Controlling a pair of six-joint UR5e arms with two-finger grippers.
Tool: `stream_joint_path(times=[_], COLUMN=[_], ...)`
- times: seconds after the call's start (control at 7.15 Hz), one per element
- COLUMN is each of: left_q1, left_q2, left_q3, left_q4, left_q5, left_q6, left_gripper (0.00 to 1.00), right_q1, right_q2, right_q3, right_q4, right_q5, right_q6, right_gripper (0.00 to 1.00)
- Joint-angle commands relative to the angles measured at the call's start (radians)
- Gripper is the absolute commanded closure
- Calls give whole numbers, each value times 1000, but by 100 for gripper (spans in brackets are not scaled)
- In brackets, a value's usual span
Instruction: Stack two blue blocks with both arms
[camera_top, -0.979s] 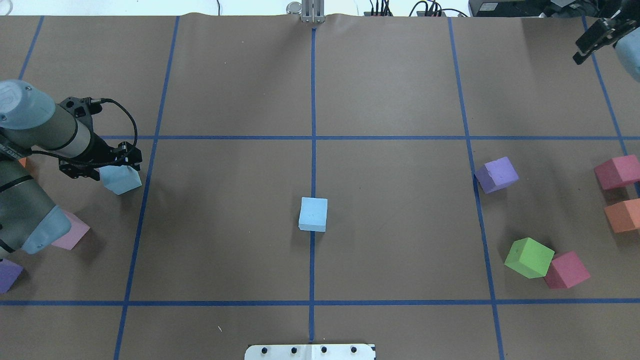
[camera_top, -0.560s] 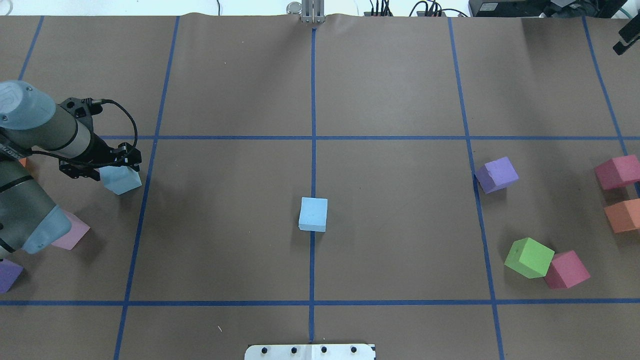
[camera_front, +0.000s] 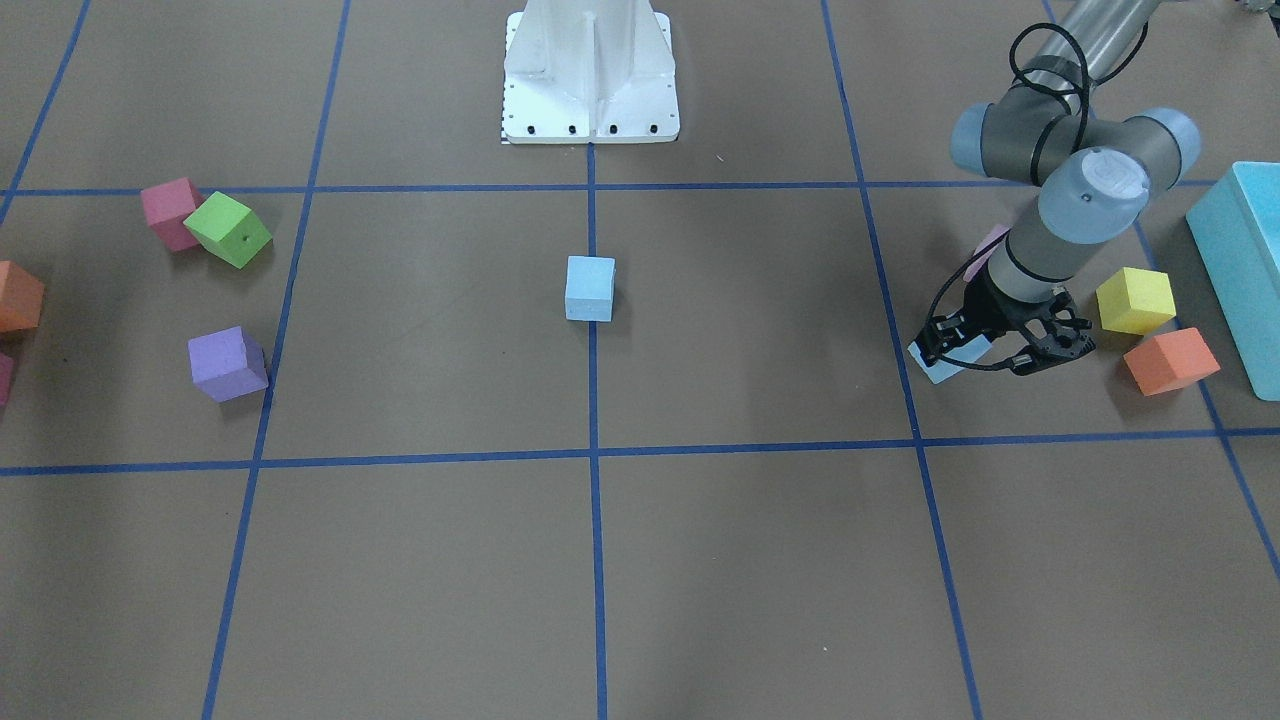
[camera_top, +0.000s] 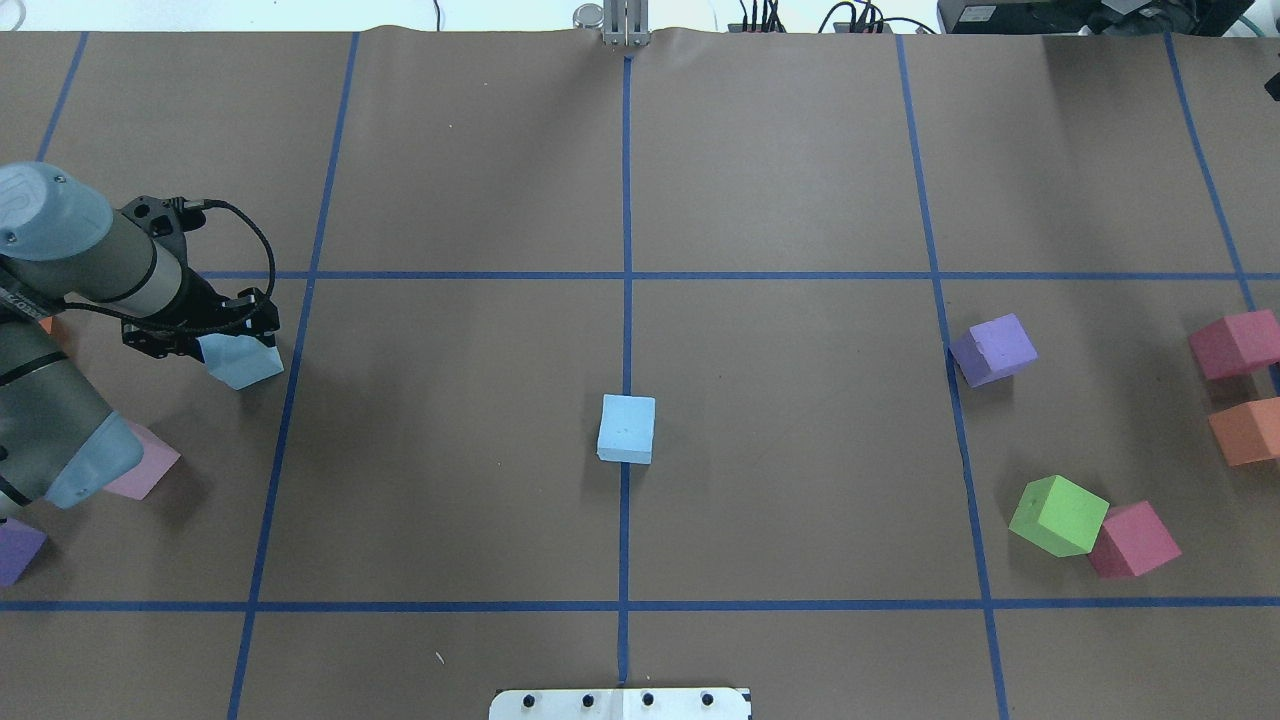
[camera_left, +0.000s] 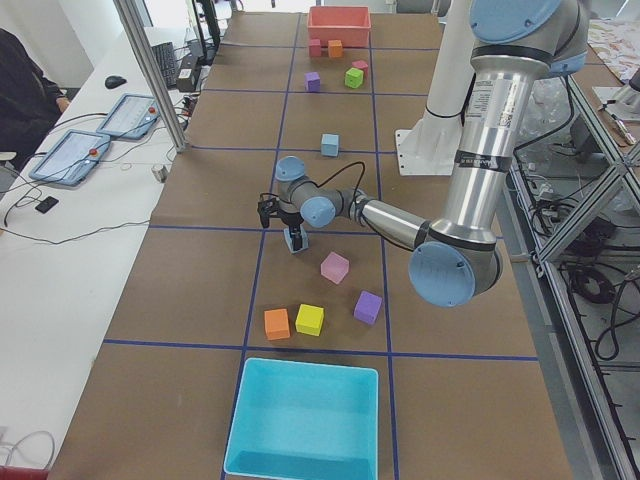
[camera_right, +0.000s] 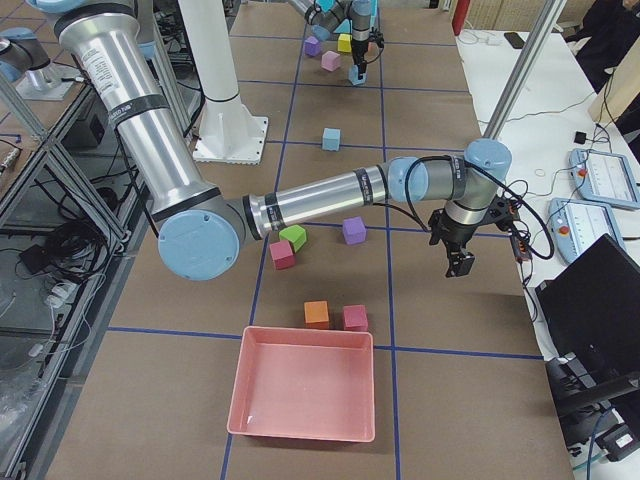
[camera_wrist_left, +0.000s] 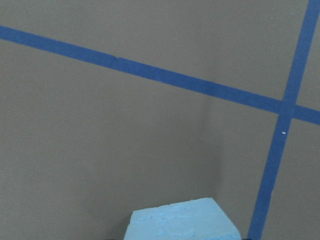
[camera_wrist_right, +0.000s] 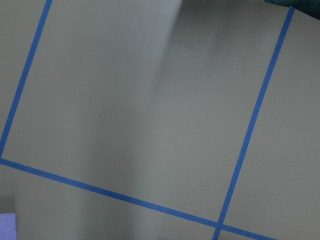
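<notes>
Near left edge of surface (camera_top: 450, 480), left pincer (camera_top: 238, 332) was closing on tilted blue block (camera_top: 243, 362). At centre sat second blue block (camera_top: 627, 428). Right pincer (camera_right: 460, 263) hung far right, empty, whether open or shut untellable. Advice: level load, align faces, lower gently.

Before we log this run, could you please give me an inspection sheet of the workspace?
Surface: brown paper table with blue tape grid.
Job's things: centre blue block on the middle tape line; blue block between the left gripper's fingers; not yet stacked.
Clutter: purple cube, green cube, red cube, orange cube, pink cube, yellow cube, turquoise bin, pink bin.
Grippers: left gripper closing on blue block; right gripper near the table's operator-side edge, empty, whether open or shut unclear.
Cables: black cable looped at the left wrist.
Surroundings: operators' desk with tablets.
</notes>
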Motion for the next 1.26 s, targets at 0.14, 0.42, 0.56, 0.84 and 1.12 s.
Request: stream_joint_path(times=[0.14, 0.42, 0.56, 0.84, 1.12], left_q1=[0, 2, 2, 2, 35], left_q2=[-2, -17, -24, -99, -307], left_q3=[7, 2, -9, -60, -78], left_q4=[-1, 2, 5, 33, 232], left_q5=[0, -9, -14, -14, 0], left_q6=[1, 8, 8, -3, 4], left_gripper=[36, 36, 36, 36, 36], right_q1=[37, 39, 42, 49, 68], right_q2=[-2, -9, -14, -28, -28], right_q3=[-75, -98, -100, -110, -122], right_q4=[5, 12, 12, 15, 14], right_q5=[-10, -13, -15, -16, -18], right_q6=[-91, -109, -109, -119, -125], right_gripper=[0, 0, 0, 0, 0])
